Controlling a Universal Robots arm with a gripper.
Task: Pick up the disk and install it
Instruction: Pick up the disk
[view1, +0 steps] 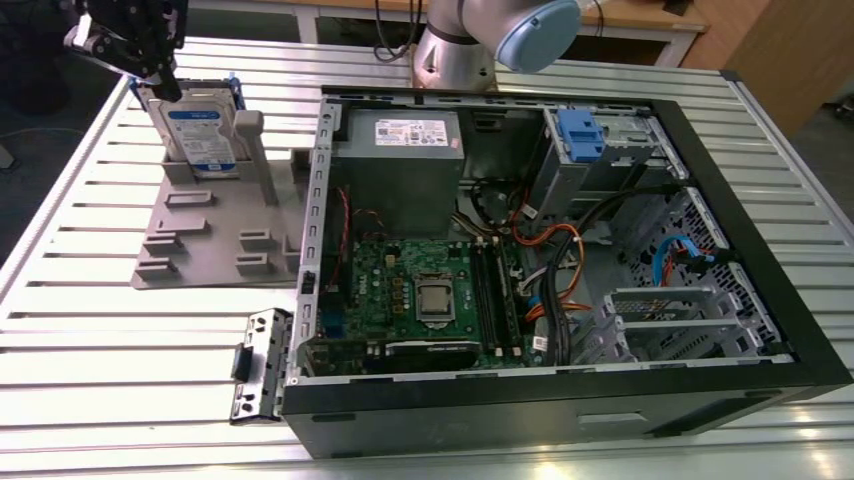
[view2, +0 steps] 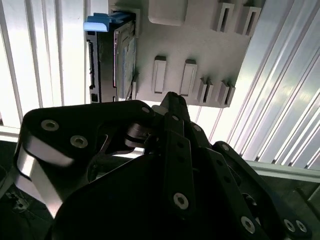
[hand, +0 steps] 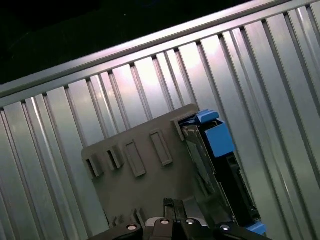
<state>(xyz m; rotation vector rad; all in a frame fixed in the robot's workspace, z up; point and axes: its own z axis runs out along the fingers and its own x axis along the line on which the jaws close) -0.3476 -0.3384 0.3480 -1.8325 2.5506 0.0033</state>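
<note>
Disk (view1: 200, 130) is standing upright on edge in a slot of grey holder (view1: 200, 245) on slatted desk (view1: 107, 350), at exterior view's left, beside open PC case (view1: 534, 405) and not inside it. Gripper (view1: 163, 85) is hanging right at disk's top edge, contact unclear, w/ jaws appearing pressed together and pinching nothing. In both wrist views it's pointing down twd disk and holder.

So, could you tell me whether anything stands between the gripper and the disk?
Nothing visible does. The gripper hangs close above the disk, which stands upright in the grey holder on the slatted table, its top edge uncovered.
</note>
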